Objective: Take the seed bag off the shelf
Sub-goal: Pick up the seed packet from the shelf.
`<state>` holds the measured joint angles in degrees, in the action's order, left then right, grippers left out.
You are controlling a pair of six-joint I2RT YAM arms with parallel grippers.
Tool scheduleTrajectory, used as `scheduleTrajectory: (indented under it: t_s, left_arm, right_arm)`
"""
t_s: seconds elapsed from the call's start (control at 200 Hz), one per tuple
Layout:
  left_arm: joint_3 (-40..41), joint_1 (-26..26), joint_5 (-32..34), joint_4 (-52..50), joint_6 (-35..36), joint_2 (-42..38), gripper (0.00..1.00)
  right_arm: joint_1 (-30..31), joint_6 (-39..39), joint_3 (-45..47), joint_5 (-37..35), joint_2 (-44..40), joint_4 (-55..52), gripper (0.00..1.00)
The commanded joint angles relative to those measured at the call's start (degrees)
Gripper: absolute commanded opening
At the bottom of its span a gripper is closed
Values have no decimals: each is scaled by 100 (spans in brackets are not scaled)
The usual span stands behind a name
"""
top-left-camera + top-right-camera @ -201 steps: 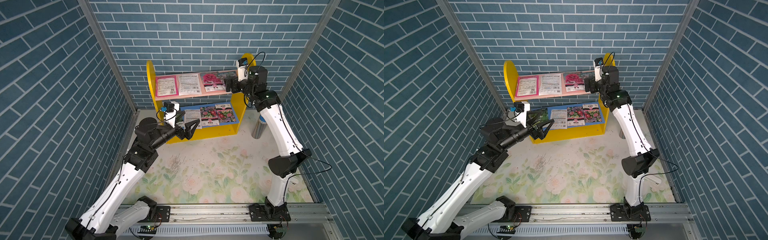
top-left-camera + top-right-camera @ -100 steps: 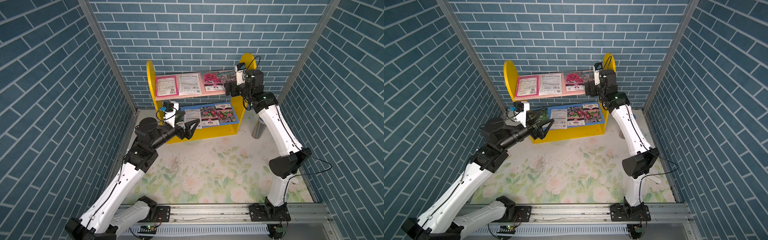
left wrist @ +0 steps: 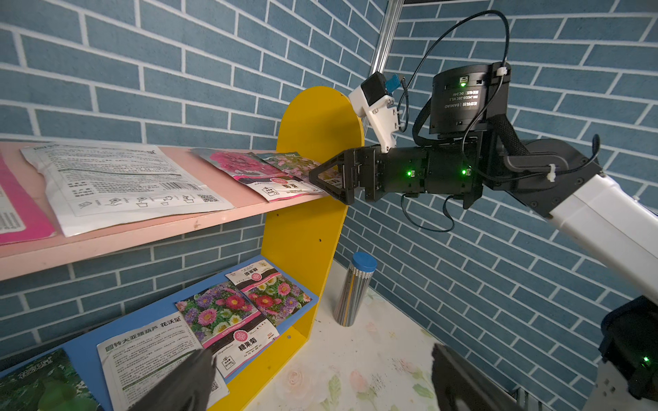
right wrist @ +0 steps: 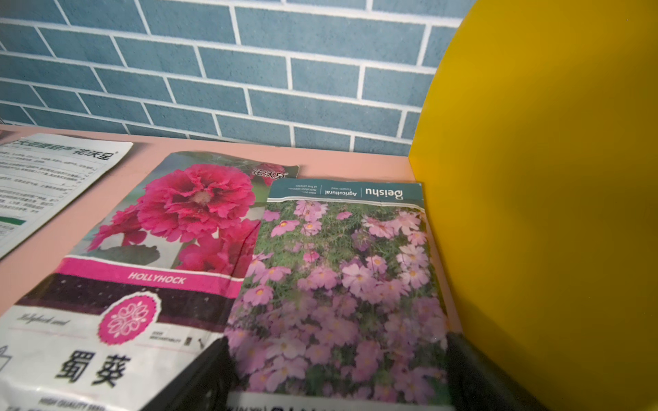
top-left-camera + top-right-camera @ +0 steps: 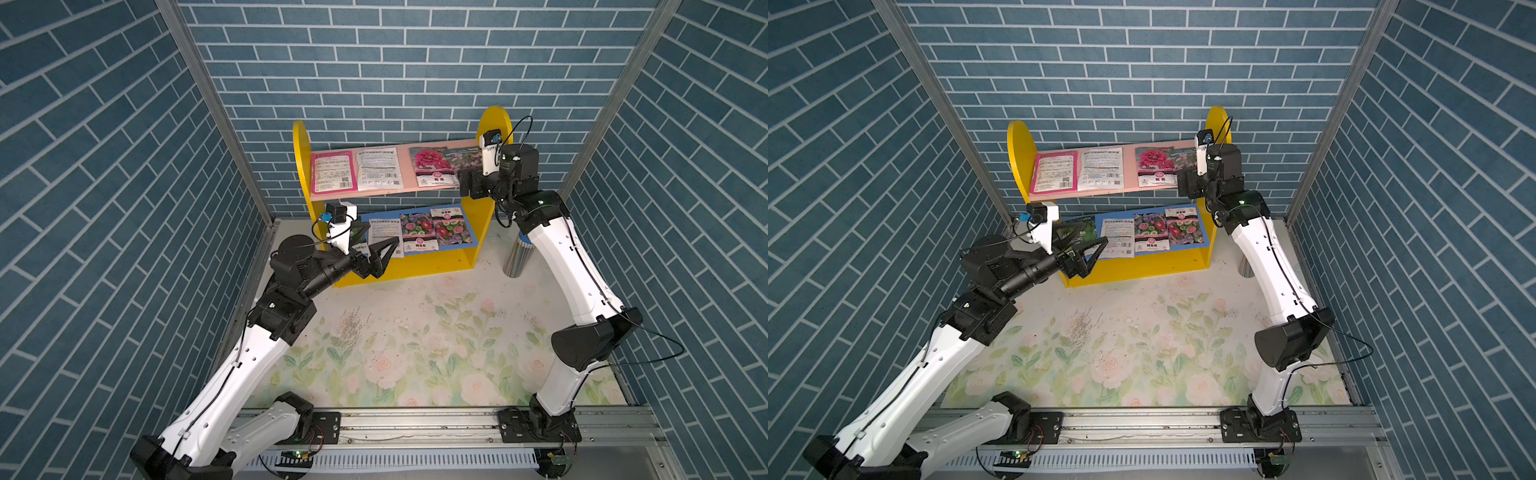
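The shelf (image 5: 415,266) stands against the back wall, with a pink upper board (image 5: 405,166) and a blue lower board. At the upper board's right end lies a seed bag (image 4: 341,277) printed with pink flowers, also seen in a top view (image 5: 467,160) and the left wrist view (image 3: 292,163). My right gripper (image 4: 338,370) is open at that board's front edge, a finger on either side of the bag's near edge, seen in both top views (image 5: 465,185) (image 5: 1183,183). My left gripper (image 5: 380,237) (image 3: 320,377) hangs open and empty before the lower board's left part.
The flower bag overlaps a hollyhock bag, with the yellow side panel (image 4: 534,213) close on its other side. Several more bags lie on both boards. A metal cylinder with a blue cap (image 5: 517,257) stands right of the shelf. Brick walls enclose the floral mat (image 5: 415,340).
My right gripper has come down and forward from above the bags to the upper board's front edge. The left arm has not moved.
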<state>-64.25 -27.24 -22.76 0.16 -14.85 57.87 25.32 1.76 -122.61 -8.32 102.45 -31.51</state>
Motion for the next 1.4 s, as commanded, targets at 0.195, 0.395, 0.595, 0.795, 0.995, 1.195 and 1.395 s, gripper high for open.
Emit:
scheduleTrajectory:
  t_s: [0.195,0.395,0.595,0.795,0.995,1.195,1.395]
  left_arm:
    - [-51,-26,213,34,-312,151,100]
    - [-321,-26,313,-186,-396,307,100]
    - [-391,-22,15,-143,-247,276,100]
    - [-310,-26,24,-28,-152,215,100]
    - [-239,-26,-19,18,-146,83,100]
    - [-245,-21,36,5,89,-57,100]
    - [-217,-26,205,-44,136,-76,100]
  right_arm:
    - [-62,308,-66,443,-499,99,96]
    - [-669,1067,1240,1557,-1514,868,94]
    - [-1323,1643,2448,2330,-2360,1404,93]
    - [-1871,2443,3420,3257,-2751,2137,90]
    - [-2048,3252,4026,4018,-2714,3113,87]
    - [-2044,3709,4223,4133,-2596,3547,85]
    - [-2049,4069,4296,4224,-2451,3897,81]
